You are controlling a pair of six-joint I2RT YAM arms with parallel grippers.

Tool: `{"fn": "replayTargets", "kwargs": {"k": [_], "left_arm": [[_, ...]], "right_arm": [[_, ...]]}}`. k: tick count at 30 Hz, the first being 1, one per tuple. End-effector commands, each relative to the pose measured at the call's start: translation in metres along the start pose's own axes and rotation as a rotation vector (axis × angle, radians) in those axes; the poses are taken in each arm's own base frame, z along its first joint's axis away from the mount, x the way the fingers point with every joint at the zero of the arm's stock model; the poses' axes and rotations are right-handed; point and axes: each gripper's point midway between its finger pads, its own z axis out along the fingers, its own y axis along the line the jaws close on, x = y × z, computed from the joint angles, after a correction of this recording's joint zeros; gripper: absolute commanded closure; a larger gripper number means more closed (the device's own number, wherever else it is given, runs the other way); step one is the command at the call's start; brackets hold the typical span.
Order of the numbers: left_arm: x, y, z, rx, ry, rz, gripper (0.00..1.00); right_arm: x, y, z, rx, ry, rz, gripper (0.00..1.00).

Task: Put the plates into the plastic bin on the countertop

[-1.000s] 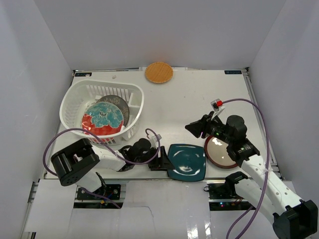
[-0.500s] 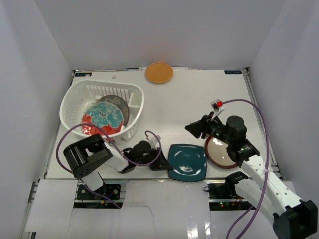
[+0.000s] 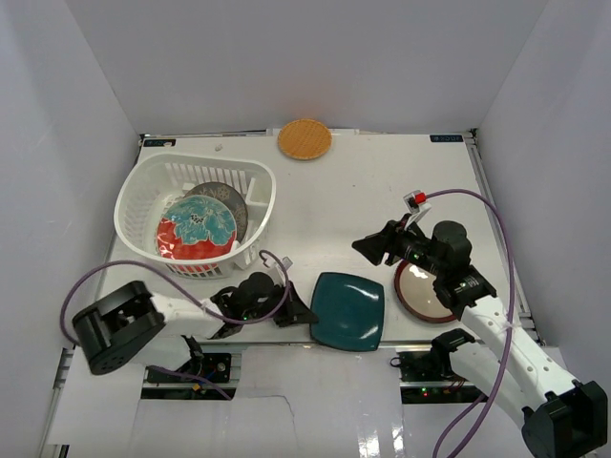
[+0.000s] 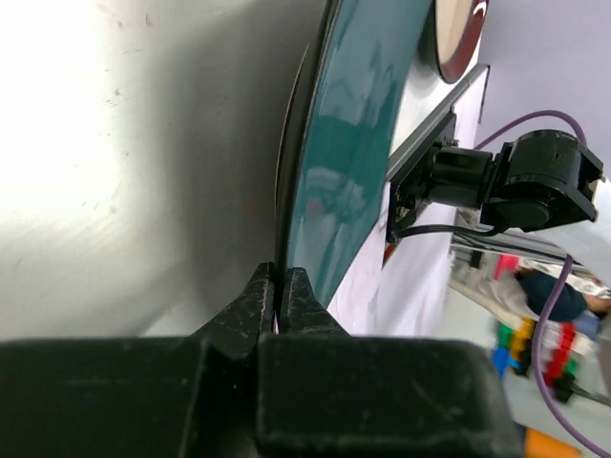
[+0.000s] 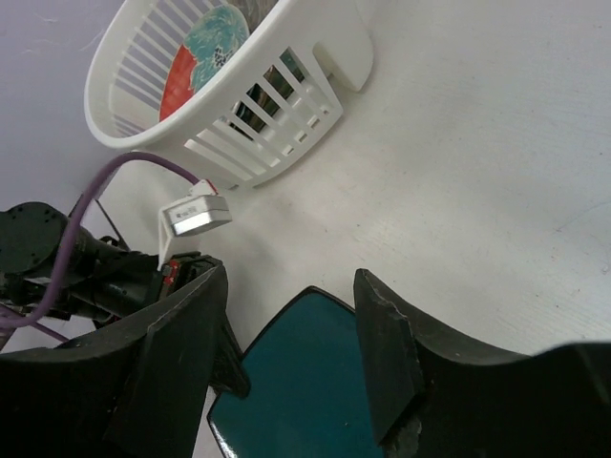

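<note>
Jaws on my left gripper (image 3: 305,313) are clamped on the rim of the dark teal square plate (image 3: 348,310), which lies at six o'clock on the countertop (image 3: 363,191). My right gripper (image 3: 370,246) hangs at three o'clock, fingers (image 5: 181,353) spread wide. I see the plastic bin (image 3: 205,158) at ten o'clock, close beside my left gripper.

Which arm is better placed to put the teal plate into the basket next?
Left. The left hand is shut on the edge of the dark teal square plate, beside the white basket; the right hand hangs open, farther off.
</note>
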Motion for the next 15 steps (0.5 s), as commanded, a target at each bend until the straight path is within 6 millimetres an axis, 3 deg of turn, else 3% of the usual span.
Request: {"fn": "replayTargets", "kwargs": {"k": [1, 2, 3, 5, 7, 11, 14, 15], "left_arm": [[-0.025, -0.028, -0.021, 0.034, -0.121, 0.103, 1.00], [-0.028, -0.034, -0.026, 0.033, -0.133, 0.114, 1.00], [-0.044, -0.069, -0.039, 0.114, -0.196, 0.143, 1.00], [-0.057, -0.092, -0.051, 0.154, -0.233, 0.177, 1.00], [-0.078, -0.134, -0.070, 0.235, -0.300, 0.216, 1.00], [-0.106, -0.177, -0.091, 0.289, -0.376, 0.295, 1.00], [-0.132, -0.199, -0.107, 0.338, -0.424, 0.320, 1.00], [-0.152, -0.199, -0.115, 0.332, -0.469, 0.318, 1.00]], "right_arm": [[-0.027, 0.013, -0.004, -0.020, -0.075, -0.023, 0.38], [-0.031, 0.014, -0.006, -0.011, -0.082, -0.022, 0.31], [-0.035, 0.011, -0.008, 0.015, -0.100, -0.019, 0.29], [-0.049, 0.014, -0.016, 0.045, -0.149, -0.012, 0.23], [-0.061, 0.008, -0.026, 0.112, -0.206, 0.003, 0.20], [-0.107, 0.029, -0.061, 0.144, -0.389, -0.043, 0.18], [-0.116, 0.026, -0.078, 0.211, -0.436, -0.061, 0.19], [-0.122, 0.024, -0.083, 0.239, -0.459, -0.061, 0.20]]}}
